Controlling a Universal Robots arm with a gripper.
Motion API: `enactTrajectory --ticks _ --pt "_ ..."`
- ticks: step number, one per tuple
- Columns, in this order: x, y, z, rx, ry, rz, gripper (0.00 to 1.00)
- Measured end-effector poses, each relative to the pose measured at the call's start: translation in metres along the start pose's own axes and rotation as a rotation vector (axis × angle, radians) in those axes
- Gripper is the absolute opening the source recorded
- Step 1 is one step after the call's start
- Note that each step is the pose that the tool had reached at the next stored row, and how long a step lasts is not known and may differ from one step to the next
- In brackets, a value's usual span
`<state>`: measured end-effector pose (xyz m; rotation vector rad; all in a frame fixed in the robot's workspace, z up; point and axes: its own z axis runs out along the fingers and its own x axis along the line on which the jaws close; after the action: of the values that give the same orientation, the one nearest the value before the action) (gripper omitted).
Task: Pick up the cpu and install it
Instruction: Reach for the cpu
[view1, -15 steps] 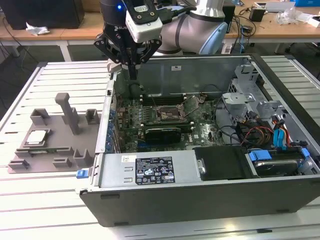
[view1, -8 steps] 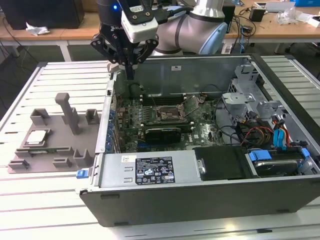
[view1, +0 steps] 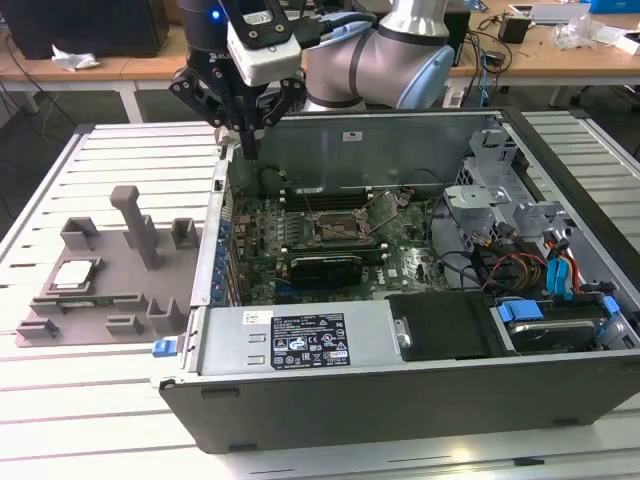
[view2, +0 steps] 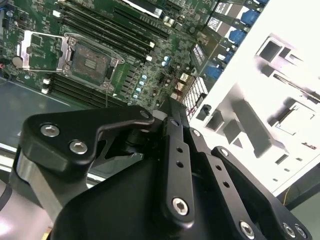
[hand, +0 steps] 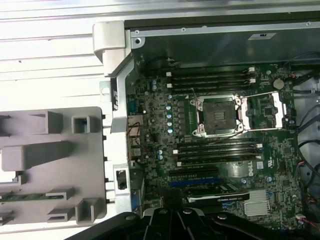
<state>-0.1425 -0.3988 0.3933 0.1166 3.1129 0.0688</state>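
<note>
Black robot hand (view1: 250, 148) hangs over the back corner of the open dark-grey computer case (view1: 400, 400), at the exterior view's left. The small square silver-topped cpu (view1: 75, 275) lies well apart from it, flat in the grey moulded plastic tray (view1: 150, 310) outside the case. Tray and case stand on a white slatted bench (view1: 100, 400); wooden desks (view1: 560, 60) with cables run behind. The hand's fingers (view2: 172, 130) are pressed together, holding nothing, above the case's edge, well away from the green motherboard's open socket (hand: 217, 115).

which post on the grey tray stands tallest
The tall leaning post near the middle of the grey tray, at the exterior view's right of the cpu; the other posts are short stubby blocks.
</note>
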Motion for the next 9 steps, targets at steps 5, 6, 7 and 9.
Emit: enactTrajectory --ticks 5,6,7,9 --pt "0.0118 -0.0009 -0.0003 -0.0001 -0.0021 0.0 0.11" --pt "0.0146 -0.0011 -0.0004 -0.0003 -0.0028 0.0 0.11" --pt "0.0166 -0.0012 -0.0005 -0.0003 -0.0033 0.0 0.11" --pt "0.0212 -0.0016 -0.0005 -0.0005 -0.0044 0.0 0.11"
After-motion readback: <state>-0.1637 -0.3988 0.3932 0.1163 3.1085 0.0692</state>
